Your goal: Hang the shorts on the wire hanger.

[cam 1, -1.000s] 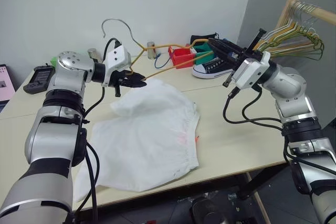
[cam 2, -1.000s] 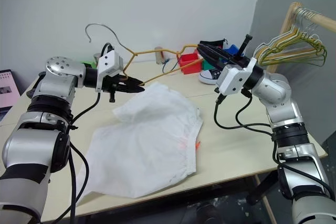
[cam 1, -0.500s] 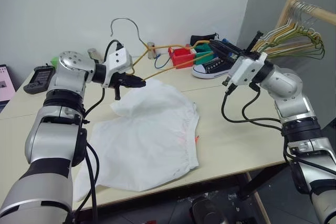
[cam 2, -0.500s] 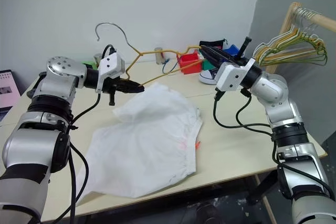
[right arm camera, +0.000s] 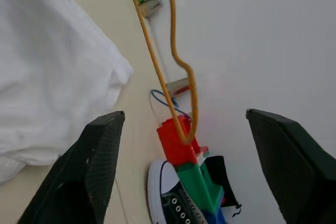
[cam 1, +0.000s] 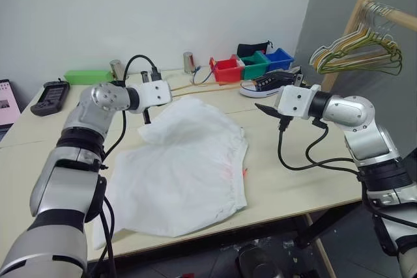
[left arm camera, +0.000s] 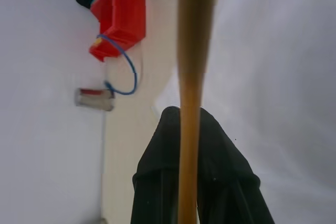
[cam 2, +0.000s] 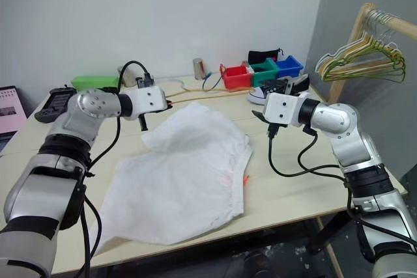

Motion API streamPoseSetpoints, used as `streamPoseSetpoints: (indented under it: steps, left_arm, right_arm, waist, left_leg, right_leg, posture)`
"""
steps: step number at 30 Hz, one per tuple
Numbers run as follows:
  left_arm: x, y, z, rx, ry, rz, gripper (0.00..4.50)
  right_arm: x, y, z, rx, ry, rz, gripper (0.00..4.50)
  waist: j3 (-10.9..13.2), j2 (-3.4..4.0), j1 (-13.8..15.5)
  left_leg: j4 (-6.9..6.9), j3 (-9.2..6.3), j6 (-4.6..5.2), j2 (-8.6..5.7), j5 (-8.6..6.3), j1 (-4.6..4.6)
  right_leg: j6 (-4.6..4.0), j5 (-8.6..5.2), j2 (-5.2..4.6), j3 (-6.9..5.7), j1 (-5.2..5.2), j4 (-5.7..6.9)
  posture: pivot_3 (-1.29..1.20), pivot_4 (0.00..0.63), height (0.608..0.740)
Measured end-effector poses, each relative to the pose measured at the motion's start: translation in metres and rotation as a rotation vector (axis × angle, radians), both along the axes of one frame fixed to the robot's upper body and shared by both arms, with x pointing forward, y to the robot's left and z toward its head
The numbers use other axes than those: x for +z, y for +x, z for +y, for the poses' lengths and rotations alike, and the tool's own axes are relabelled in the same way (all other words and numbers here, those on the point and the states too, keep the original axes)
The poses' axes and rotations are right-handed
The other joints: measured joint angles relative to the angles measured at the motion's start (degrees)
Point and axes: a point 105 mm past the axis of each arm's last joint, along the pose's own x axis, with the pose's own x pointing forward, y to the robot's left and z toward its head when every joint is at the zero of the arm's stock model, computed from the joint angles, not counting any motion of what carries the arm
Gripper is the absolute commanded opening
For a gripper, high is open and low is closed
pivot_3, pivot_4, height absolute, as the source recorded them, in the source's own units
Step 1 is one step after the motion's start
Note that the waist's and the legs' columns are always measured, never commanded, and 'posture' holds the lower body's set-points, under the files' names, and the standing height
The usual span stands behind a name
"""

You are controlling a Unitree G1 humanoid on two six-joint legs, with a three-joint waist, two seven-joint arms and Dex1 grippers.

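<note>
Pale wooden table [cam 1: 287, 161] against a plain white wall, w/ the large white thin-fabric shorts [cam 1: 186, 167] spread flat mid-table; tiny neon-orange drawstring [cam 1: 244, 172] peeks out at the shorts' right edge. Thin yellowish-tan wire hanger [right arm camera: 157, 72] is held up above the table, one end free in front of the red plastic bin [cam 1: 227, 69], other end in the left gripper [cam 2: 168, 103]. Left gripper sits at the shorts' back-left corner, black fingers [left arm camera: 220, 171] pinched tight on the hanger wire, which runs straight out btwn them in the left wrist view. Right gripper [cam 1: 268, 110] hovers right of the shorts, just off the fabric, jaws spread wide, nothing in them; hanger's far end is seen ahead of its fingers, not touching. Behind the shorts: green bin [cam 1: 255, 64] & blue bin [cam 1: 279, 58] next to the red one, black-and-white sneaker [cam 1: 268, 84] in front of them, small metal can [cam 1: 188, 62]. Far right of the shorts, bunch of green/yellow/white hangers [cam 1: 355, 50] on a wooden rack [cam 1: 345, 34].
</note>
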Motion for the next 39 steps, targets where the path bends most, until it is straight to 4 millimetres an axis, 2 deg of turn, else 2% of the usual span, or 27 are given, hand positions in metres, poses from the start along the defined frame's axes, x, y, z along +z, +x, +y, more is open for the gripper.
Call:
streamPoseSetpoints:
  steps: [5, 7, 11, 19, 29, 33, 39]
  left_arm:
    - [0.000, -0.007, -0.031, -0.083, 0.079, -0.114, 0.00]
    - [0.004, -0.012, -0.051, -0.129, 0.112, -0.161, 0.00]
    - [0.011, -0.017, -0.063, -0.127, 0.141, -0.211, 0.00]
    - [0.018, -0.020, -0.067, -0.104, 0.171, -0.250, 0.00]
    - [0.013, -0.015, -0.050, -0.010, 0.216, -0.227, 0.00]
    - [0.009, -0.015, -0.050, 0.003, 0.222, -0.208, 0.00]
    - [0.011, -0.015, -0.051, 0.004, 0.222, -0.207, 0.00]
  right_arm:
    - [-0.018, 0.008, 0.001, -0.091, -0.096, 0.047, 4.46]
    - [-0.026, 0.011, 0.005, -0.115, -0.124, 0.053, 4.46]
    - [-0.028, 0.025, 0.000, -0.193, -0.214, 0.009, 4.46]
    - [-0.030, 0.032, -0.006, -0.256, -0.254, 0.013, 4.46]
    - [-0.031, 0.034, -0.006, -0.276, -0.250, 0.033, 4.46]
    - [-0.031, 0.032, -0.002, -0.267, -0.241, 0.042, 3.81]
    - [-0.032, 0.033, -0.002, -0.268, -0.238, 0.046, 2.38]
  waist:
    - [0.00, 0.00, 0.00]
    - [0.00, 0.00, -0.03]
    - [0.00, 0.01, -0.11]
    - [0.00, 0.01, 0.00]
    - [0.00, 0.01, 0.04]
    - [0.00, 0.01, 0.15]
    - [0.00, 0.01, 0.25]
  left_leg:
    - [-0.02, -0.02, 0.00, -0.01, 0.00, -0.04]
    - [-0.03, -0.03, 0.00, -0.02, 0.00, -0.04]
    - [-0.02, -0.05, 0.00, -0.07, 0.00, -0.02]
    - [-0.02, -0.18, 0.00, -0.08, 0.00, -0.02]
    - [-0.02, -0.25, 0.01, -0.08, 0.00, -0.02]
    - [-0.02, -0.27, 0.01, -0.08, 0.00, -0.03]
    - [-0.02, -0.28, 0.00, -0.08, 0.00, -0.03]
  right_leg:
    - [0.00, 0.00, 0.01, -0.02, -0.09, 0.03]
    - [0.00, 0.00, 0.01, -0.02, -0.10, 0.04]
    - [0.00, 0.00, 0.01, 0.00, -0.10, 0.05]
    - [0.00, 0.00, 0.06, -0.06, -0.07, 0.05]
    - [0.00, 0.00, 0.06, -0.09, -0.07, 0.05]
    - [0.00, 0.00, 0.06, -0.10, -0.07, 0.05]
    - [0.00, 0.00, 0.06, -0.11, -0.07, 0.05]
  posture:
    - [-0.31, 0.029, 0.740]
    - [-0.31, 0.029, 0.740]
    - [-0.30, 0.029, 0.740]
    - [-0.29, 0.035, 0.740]
    - [-0.29, 0.039, 0.740]
    - [-0.29, 0.041, 0.740]
    - [-0.28, 0.040, 0.740]
